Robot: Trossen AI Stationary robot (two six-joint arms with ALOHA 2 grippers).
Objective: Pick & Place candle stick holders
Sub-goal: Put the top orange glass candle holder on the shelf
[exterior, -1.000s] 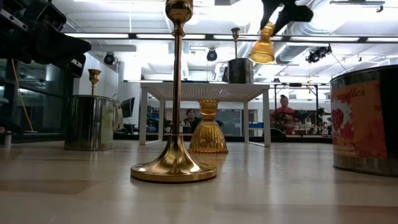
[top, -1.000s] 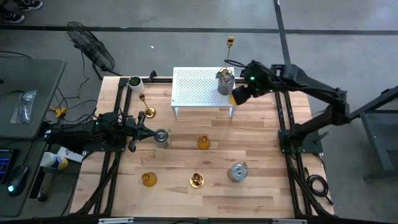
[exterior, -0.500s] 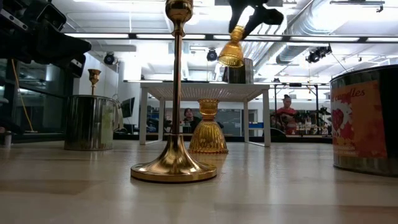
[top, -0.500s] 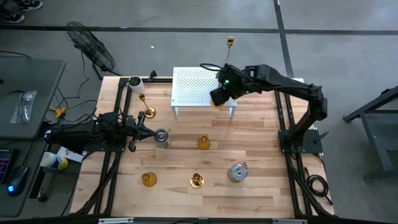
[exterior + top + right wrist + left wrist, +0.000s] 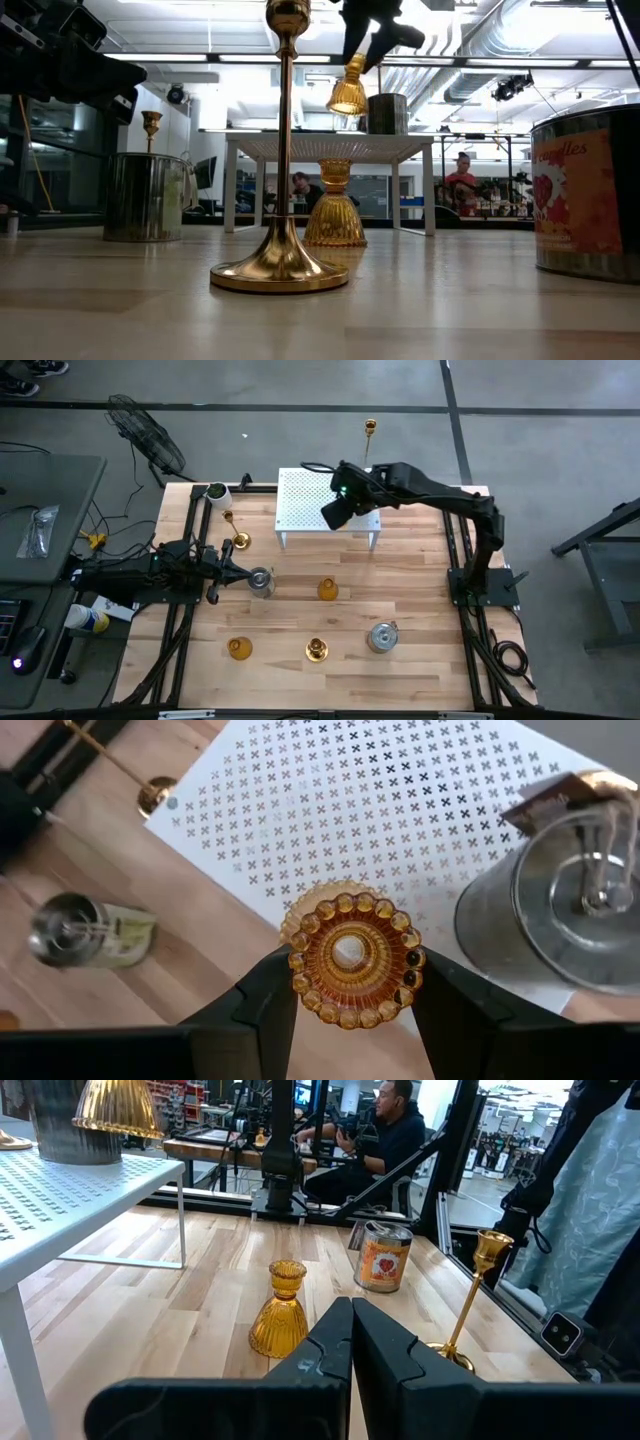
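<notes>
A pale wooden table is standing on a grey floor, with a bright workshop and seated people showing beyond its far edge in the low view. At the left, the left arm is lying low and stretched toward the middle, its left gripper pinched fully together with nothing in it, its tips just short of a silver cup holder. A slim brass stick holder is standing just beyond that gripper, and an amber glass holder is standing upright on the wood to the right of the cup. Nearer the front edge an amber holder, a brass stick holder and another silver cup holder are standing in a row. Toward the far side a white perforated rack is standing on the table. The right arm is reaching in from the right in a long bend, its right gripper hanging over the rack's near right part. Its fingers are partly apart and clamping an amber fluted holder by its narrow top, so the piece is hanging below the fingers, clear of the rack, its long axis close to upright and slightly tilted, the flared base pointing down. A silver cup holder is standing on the rack just to its right.
</notes>
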